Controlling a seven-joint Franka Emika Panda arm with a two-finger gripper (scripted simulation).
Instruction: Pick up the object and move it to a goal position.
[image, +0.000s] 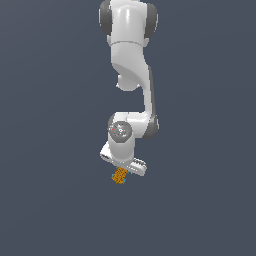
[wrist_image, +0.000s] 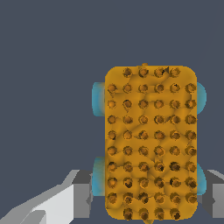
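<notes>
Wrist view: orange block (wrist_image: 151, 142) fills my frame.
Fingers (wrist_image: 65, 203) flank it (seemingly clamped), so I can carry it goalward.

a flat, even slate-blue surface (image: 50, 200) fills the exterior view from edge to edge, with no rim, seam or corner showing, so it cannot be told whether it is a desk or a floor. the same plain slate-blue ground (wrist_image: 48, 65) lies behind everything in the wrist view. the only small thing seen against it is an orange block (image: 120, 175) with a dark dotted grid and teal bits at its sides, just under the claw (image: 123, 170); whether it rests on the surface or hangs above it is perhaps impossible to judge, since no shadow or contact line shows.
</notes>
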